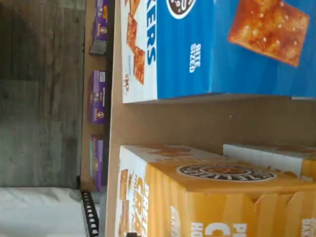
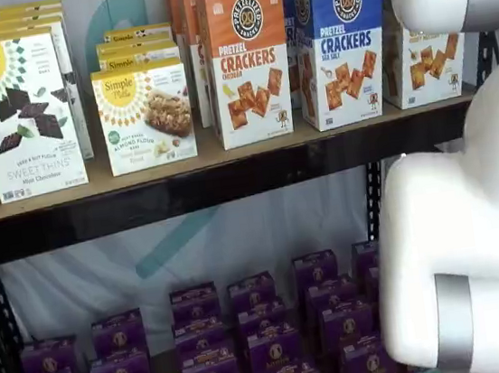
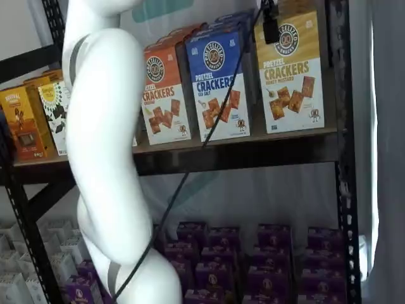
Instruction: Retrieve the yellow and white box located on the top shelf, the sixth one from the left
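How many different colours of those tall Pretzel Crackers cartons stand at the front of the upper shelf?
3, side by side on the tan wooden top shelf: the orange carton, the blue carton beside it, and the yellow and white box at the end. More cartons stand behind, partly hidden.

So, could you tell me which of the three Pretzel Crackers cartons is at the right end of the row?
The yellow and white box, beside the blue carton; the orange carton stands farther left.

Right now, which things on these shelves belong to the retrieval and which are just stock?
Job:
- yellow and white box, Pretzel Crackers
- top shelf
- fingers, not clearly seen in the wrist view; gap unclear

Just stock:
- blue carton
- orange carton
- Simple Mills boxes
- purple boxes below
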Motion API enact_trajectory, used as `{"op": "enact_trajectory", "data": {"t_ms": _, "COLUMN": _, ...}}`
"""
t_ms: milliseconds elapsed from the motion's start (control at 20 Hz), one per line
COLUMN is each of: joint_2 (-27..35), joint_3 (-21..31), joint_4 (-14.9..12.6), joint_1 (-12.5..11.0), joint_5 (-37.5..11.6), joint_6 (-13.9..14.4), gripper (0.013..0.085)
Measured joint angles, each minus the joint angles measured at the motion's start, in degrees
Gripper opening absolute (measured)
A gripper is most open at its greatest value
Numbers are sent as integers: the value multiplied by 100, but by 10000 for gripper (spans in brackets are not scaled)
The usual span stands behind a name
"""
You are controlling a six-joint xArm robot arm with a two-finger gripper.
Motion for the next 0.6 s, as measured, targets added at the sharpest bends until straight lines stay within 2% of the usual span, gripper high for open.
{"op": "enact_trajectory", "data": {"t_ms": 300, "joint_2": 46, "joint_3": -101, "joint_4": -315, "joint_1": 125, "joint_5": 163, "joint_6": 48, "gripper": 850}}
{"op": "enact_trajectory", "data": {"t_ms": 600, "joint_2": 5, "joint_3": -28, "joint_4": -457, "joint_1": 185, "joint_5": 159, "joint_6": 69, "gripper": 850}}
